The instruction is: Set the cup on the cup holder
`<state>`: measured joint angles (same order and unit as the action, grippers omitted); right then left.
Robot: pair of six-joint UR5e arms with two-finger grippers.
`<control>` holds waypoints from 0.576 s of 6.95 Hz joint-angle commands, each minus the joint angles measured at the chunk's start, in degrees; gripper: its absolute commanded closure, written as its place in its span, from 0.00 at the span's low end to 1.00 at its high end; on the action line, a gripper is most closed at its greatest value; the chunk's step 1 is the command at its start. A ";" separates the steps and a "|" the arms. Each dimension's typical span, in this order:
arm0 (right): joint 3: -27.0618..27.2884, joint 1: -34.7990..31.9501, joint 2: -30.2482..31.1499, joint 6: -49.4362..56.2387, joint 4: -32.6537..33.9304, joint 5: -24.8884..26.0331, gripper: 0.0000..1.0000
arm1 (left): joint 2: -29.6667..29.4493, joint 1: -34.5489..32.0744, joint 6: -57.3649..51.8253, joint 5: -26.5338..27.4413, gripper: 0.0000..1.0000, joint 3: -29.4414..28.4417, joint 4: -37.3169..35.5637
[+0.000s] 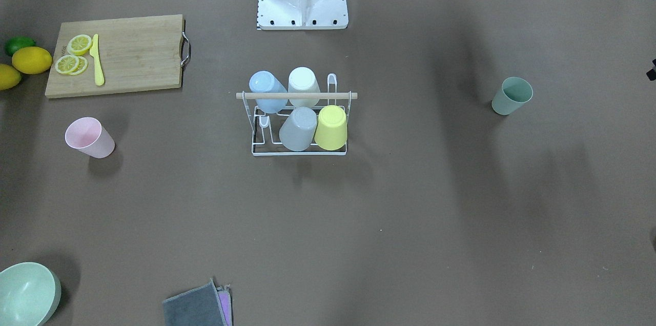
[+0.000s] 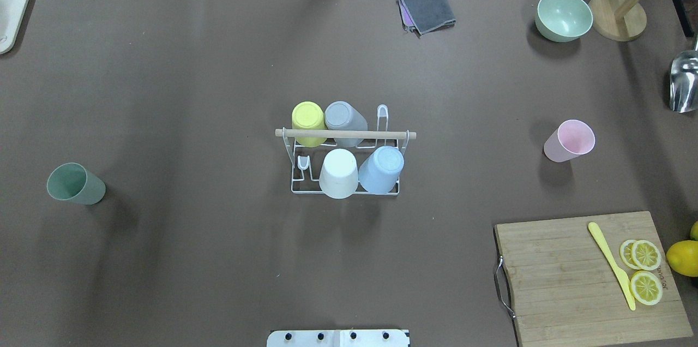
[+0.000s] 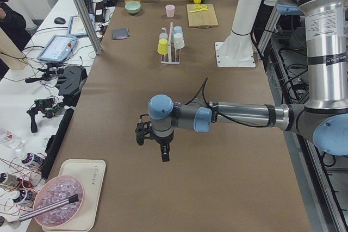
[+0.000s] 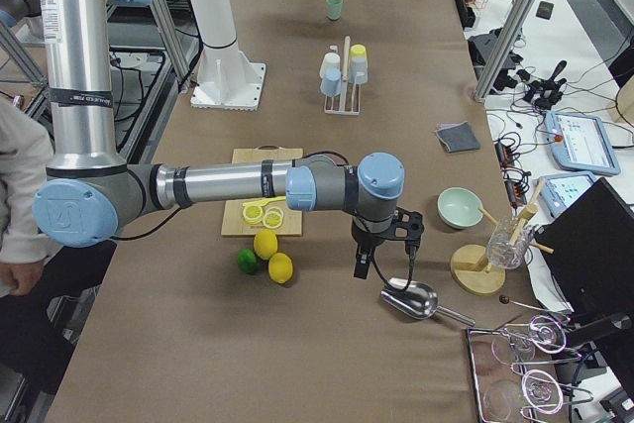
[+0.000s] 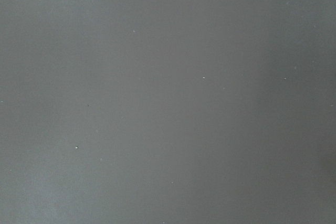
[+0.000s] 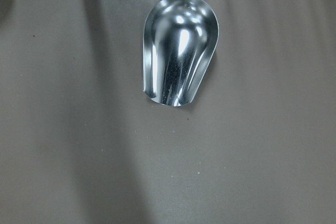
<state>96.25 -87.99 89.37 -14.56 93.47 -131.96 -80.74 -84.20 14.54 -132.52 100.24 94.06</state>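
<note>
Out past the left end, the left gripper (image 3: 164,156) hangs fingers-down over the bare table (image 3: 228,188). Its wrist view gives nothing but brown cloth, so whether that claw is parted or pinched cannot be told. Moving in, the green cup (image 2: 75,184) stands mouth-up on its own, well apart from everything. Dead centre sits the cup holder (image 2: 376,134), already busy with the yellow cup (image 2: 308,118), grey cup (image 2: 342,117), white cup (image 2: 338,172) and blue cup (image 2: 381,168), all upside down on pegs. Two pegs look free, the far peg (image 2: 383,113) just beside the grey cup and the near peg (image 2: 303,163) just beside the white one. Further right the pink cup (image 2: 569,141) waits mouth-up, also loose on the table. At the far right end the right gripper (image 4: 364,266) hovers over a metal scoop (image 6: 178,56), and again there is no telling if it is spread or closed. Nothing is grasped yet, so the trouble lies ahead. Either loose cup must be flipped before it seats, and a smooth tapered wall could slip in that turn. The free pegs are crowded — a careless descent could knock a neighbour off, catch the dowel, or shove the light wire rack. The right arm could also clip the scoop on leaving.
</note>
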 commanded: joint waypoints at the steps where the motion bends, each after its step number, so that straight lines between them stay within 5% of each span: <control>1: -0.01 0.01 -0.59 -0.29 0.65 -1.27 0.00 | 0.31 -1.56 -11.44 0.06 0.04 -3.45 -1.84; 4: -0.10 5.97 -2.00 -4.66 0.75 -3.72 0.01 | -2.49 -4.13 -11.55 -0.11 0.03 -3.93 -7.58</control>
<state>96.15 -84.13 87.80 -16.37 94.20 -133.87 -82.66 -87.76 3.33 -132.68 95.68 87.48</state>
